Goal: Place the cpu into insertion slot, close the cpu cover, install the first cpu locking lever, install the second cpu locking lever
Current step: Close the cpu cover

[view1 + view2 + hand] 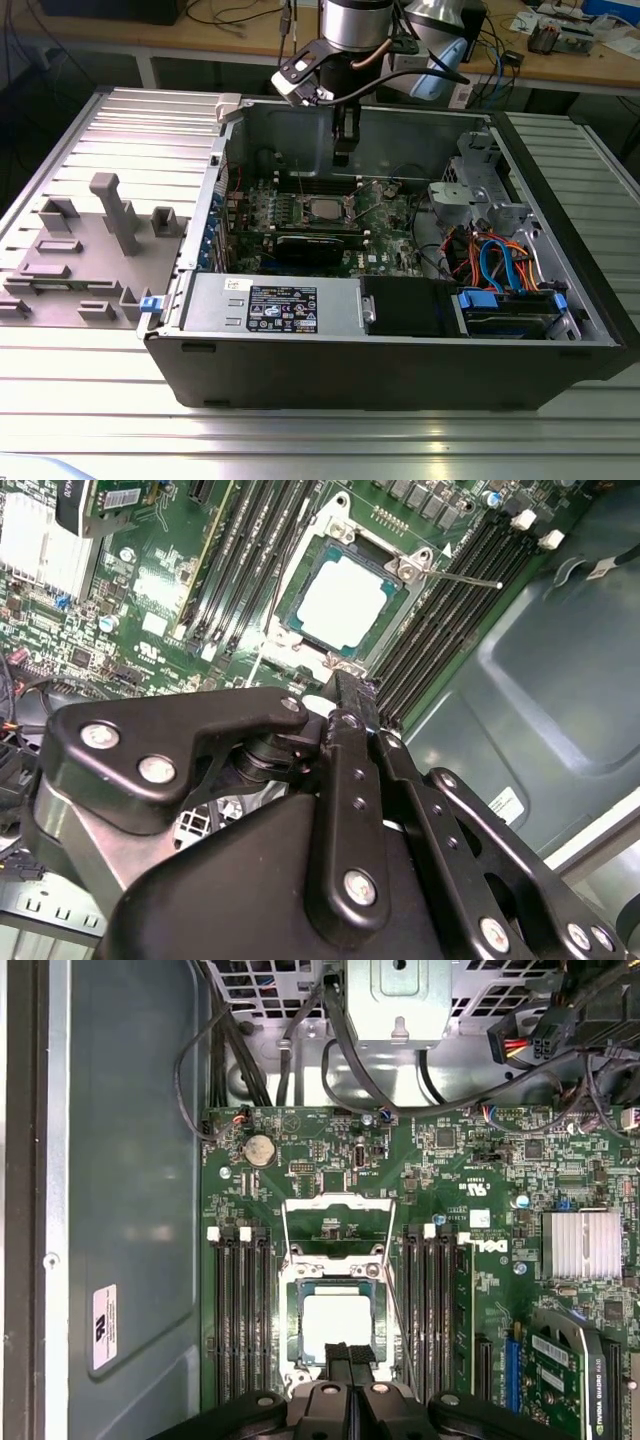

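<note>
Your cpu (335, 1322) lies flat in the insertion slot (292, 1320), silver top up. The cpu cover (335, 1203) is swung open off it, toward the exterior view's right, on the drive cage (475, 195) side. Your gripper (350, 1350) hangs well above the slot's edge, claw clenched on nothing. Memory slots (240, 1310) flank the slot on the green motherboard (300, 1150), inside the open case (400, 370).

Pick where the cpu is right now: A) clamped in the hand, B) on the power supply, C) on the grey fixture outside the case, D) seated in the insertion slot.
D: the cpu lies flat inside the insertion slot, its silver top framed by the slot's rim, well below the hand.
</note>
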Action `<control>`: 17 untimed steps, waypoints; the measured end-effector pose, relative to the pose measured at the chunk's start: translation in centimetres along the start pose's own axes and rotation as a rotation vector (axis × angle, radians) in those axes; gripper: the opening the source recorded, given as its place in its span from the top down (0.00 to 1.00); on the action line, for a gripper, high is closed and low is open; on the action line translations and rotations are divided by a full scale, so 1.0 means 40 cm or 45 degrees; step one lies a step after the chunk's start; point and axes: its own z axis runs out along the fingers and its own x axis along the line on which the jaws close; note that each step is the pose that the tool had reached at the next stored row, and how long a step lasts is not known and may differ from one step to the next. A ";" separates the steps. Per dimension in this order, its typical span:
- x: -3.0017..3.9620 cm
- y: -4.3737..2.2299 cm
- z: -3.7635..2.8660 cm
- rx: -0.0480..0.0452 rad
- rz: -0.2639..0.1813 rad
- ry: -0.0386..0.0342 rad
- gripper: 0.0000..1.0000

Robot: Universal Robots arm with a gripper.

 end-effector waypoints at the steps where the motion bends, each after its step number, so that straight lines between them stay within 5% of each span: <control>1: 0.000 0.002 0.000 0.000 0.000 0.0000 0.89; 17: 0.000 0.013 0.000 0.000 0.000 0.0000 0.89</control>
